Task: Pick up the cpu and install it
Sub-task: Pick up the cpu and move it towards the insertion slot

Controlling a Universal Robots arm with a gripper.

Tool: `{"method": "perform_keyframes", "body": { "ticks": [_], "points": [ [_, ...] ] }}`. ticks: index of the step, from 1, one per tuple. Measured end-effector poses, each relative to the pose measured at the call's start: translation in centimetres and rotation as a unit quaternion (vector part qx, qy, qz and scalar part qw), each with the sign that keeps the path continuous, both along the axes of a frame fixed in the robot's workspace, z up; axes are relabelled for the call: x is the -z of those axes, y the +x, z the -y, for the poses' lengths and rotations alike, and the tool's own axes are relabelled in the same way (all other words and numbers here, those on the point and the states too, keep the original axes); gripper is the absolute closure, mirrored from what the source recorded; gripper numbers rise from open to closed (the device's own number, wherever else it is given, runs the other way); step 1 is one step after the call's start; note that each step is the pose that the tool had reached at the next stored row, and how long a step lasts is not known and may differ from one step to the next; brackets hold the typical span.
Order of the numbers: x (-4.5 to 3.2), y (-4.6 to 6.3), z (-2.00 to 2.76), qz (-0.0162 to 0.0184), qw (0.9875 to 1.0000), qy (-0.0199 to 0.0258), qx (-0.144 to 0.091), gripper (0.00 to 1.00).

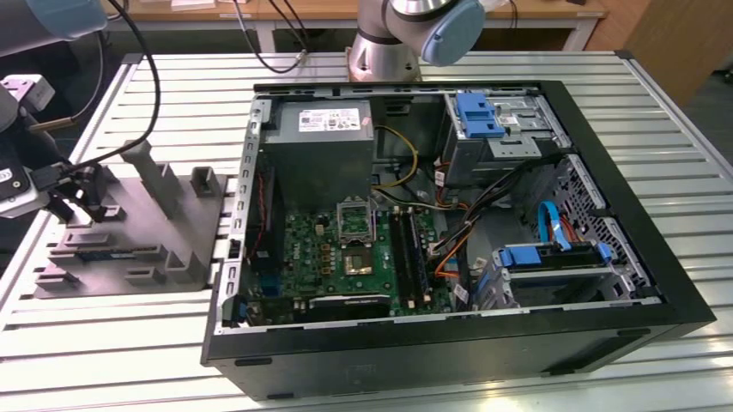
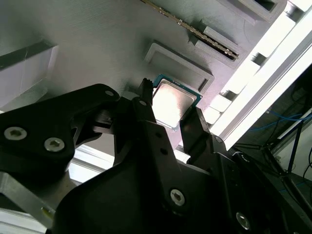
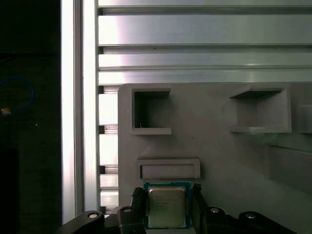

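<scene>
The cpu [image 3: 166,207] is a small square chip with a pale metal top and a green rim. In both wrist views it sits between my black fingers [image 3: 138,201], which press against two opposite edges of the cpu [image 2: 174,104]. My gripper [image 2: 170,114] is shut on it, just over the grey tray [image 3: 219,156]. In the exterior view my gripper [image 1: 78,204] hangs over the tray [image 1: 126,253] at that view's left, outside the computer case. The green motherboard [image 1: 332,257] lies in the case, its socket [image 1: 357,260] uncovered with the metal frame [image 1: 355,216] folded back.
The open black case [image 1: 458,343] holds a grey power-supply box [image 1: 321,146], cables and blue drive brackets [image 1: 548,255]. The tray has upright posts [image 1: 154,176] and recessed pockets [image 3: 151,114]. Everything stands on a slatted aluminium table [image 1: 115,343].
</scene>
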State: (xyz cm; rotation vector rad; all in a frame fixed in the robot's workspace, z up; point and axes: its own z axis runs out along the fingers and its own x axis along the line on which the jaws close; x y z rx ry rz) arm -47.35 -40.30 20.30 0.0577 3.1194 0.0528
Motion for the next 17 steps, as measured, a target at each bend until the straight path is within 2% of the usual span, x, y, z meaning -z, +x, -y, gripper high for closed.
{"method": "perform_keyframes", "body": {
  "ticks": [17],
  "points": [
    [-0.56,0.0,0.0,0.0,1.0,0.0,0.0,0.53]
  ]
}}
